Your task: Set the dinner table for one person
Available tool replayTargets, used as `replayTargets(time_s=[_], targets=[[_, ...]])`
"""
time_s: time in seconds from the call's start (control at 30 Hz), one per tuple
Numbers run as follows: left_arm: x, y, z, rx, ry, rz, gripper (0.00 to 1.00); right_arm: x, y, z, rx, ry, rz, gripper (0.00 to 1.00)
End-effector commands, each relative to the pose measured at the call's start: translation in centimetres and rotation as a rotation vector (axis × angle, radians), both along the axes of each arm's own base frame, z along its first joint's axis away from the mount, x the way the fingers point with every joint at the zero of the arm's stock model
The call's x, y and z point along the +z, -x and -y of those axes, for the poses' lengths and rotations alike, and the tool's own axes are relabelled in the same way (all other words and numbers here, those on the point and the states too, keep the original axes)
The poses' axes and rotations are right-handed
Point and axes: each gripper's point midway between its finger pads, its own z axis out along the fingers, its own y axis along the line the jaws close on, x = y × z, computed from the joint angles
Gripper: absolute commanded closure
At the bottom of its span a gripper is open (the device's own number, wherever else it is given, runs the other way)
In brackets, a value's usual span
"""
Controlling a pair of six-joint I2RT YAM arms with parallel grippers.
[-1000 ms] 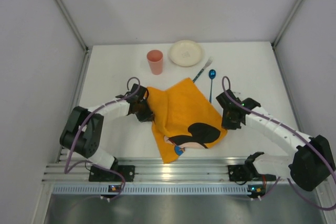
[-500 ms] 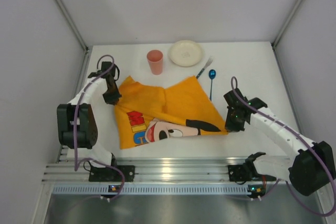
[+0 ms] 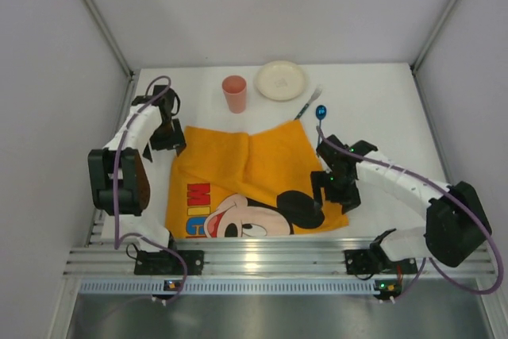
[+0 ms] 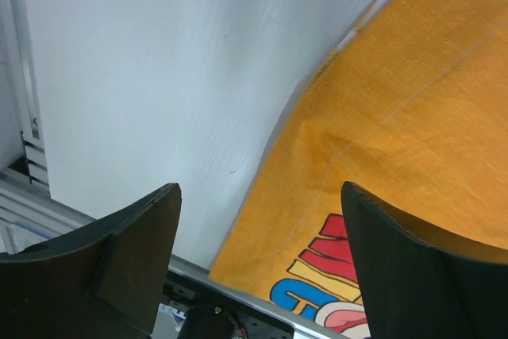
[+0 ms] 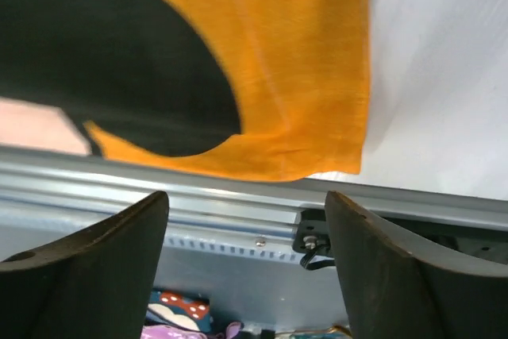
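An orange cartoon-mouse mat lies spread flat on the white dinner table. My left gripper hovers open at the mat's far left corner, nothing between its fingers. In the left wrist view the gripper is over the mat edge and bare table. My right gripper is open above the mat's near right corner. In the right wrist view that gripper is empty, with the mat corner beyond it.
At the back of the table stand a pink cup and a cream plate. A fork and a blue spoon lie just beyond the mat's far right corner. An aluminium rail runs along the near edge.
The mat went from folded to spread flat. Both grippers opened and let go of it. The right gripper moved left over the mat's near right corner.
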Motion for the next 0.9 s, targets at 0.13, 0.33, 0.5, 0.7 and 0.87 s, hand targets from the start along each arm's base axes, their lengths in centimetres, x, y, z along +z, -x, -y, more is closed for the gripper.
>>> replayTargets(time_s=[0.13, 0.33, 0.5, 0.7, 0.87], targets=[[7.8, -2.0, 2.6, 0.006, 0.135, 0.28, 0.12, 10.6, -7.0, -3.6, 0.105, -0.124, 0.386, 0.15], [4.3, -1.7, 8.0, 0.016, 0.356, 0.319, 0.15, 10.7, -14.8, -8.4, 0.12, -0.192, 0.536, 0.15], [2.2, 1.1, 10.0, 0.018, 0.419, 0.268, 0.17, 9.4, -21.4, -13.7, 0.139, -0.314, 0.566, 0.32], [1.0, 3.9, 11.1, 0.057, 0.484, 0.258, 0.21, 6.6, -28.0, -17.6, 0.146, -0.403, 0.548, 0.8], [-2.0, 5.7, 11.6, 0.114, 0.518, 0.21, 0.27, 1.2, -30.2, -17.2, 0.108, -0.354, 0.456, 1.0]])
